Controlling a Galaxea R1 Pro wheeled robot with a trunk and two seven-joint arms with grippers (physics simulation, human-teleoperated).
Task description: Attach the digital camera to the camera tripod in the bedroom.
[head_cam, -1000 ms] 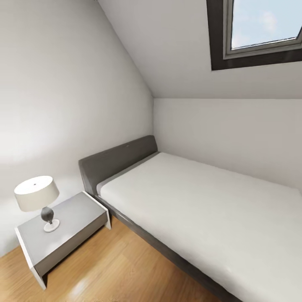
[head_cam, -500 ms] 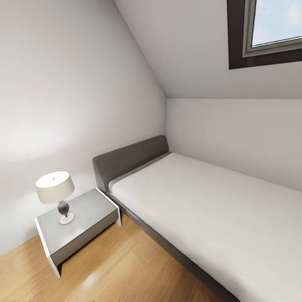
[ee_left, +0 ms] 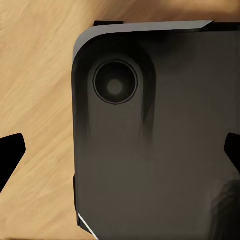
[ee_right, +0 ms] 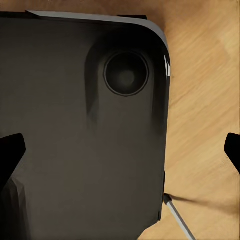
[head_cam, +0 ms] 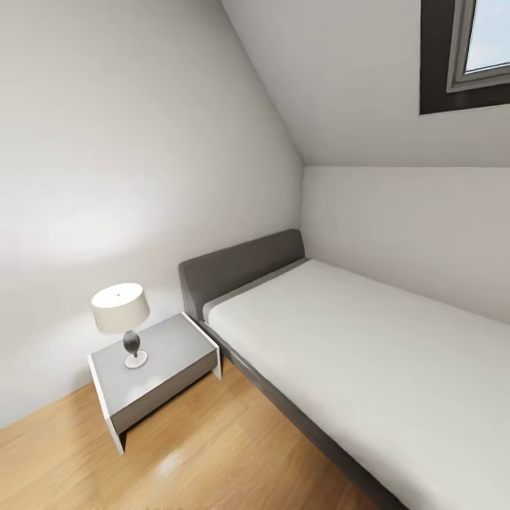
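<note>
A: What does the head view give us?

B: A corner of the bedroom [head_cam: 142,142] — white walls, a sloped ceiling, and a dark-framed skylight [head_cam: 453,71] at the upper right. A grey bed [head_cam: 241,265] with a white mattress [head_cam: 368,354] runs along the far wall, its headboard in the corner.

A: Anything beside the bed?

B: A low grey nightstand [head_cam: 170,354] stands just beside the headboard on the light wood floor [head_cam: 212,453]. A lamp [head_cam: 122,312] with a pale drum shade stands upright on its top, toward the wall side.

A: And the arms?

B: The left wrist view looks down on the robot's dark base [ee_left: 160,150], a rounded-cornered panel with a round recess, over wood floor. The left pincer [ee_left: 120,155] shows as two black fingertips [ee_left: 10,152] at opposite edges of the picture, well apart — it stands open, holding nothing.

A: The right one?

B: Much the same. The right pincer [ee_right: 120,152] has its black tips at the two edges with the dark base [ee_right: 80,140] between them — spread wide, empty. A thin silver rod [ee_right: 177,217] slants up from the floor by the base's corner; what it belongs to I cannot tell.

A: The digital camera, the camera tripod?

B: Their place can't be told from these views.
</note>
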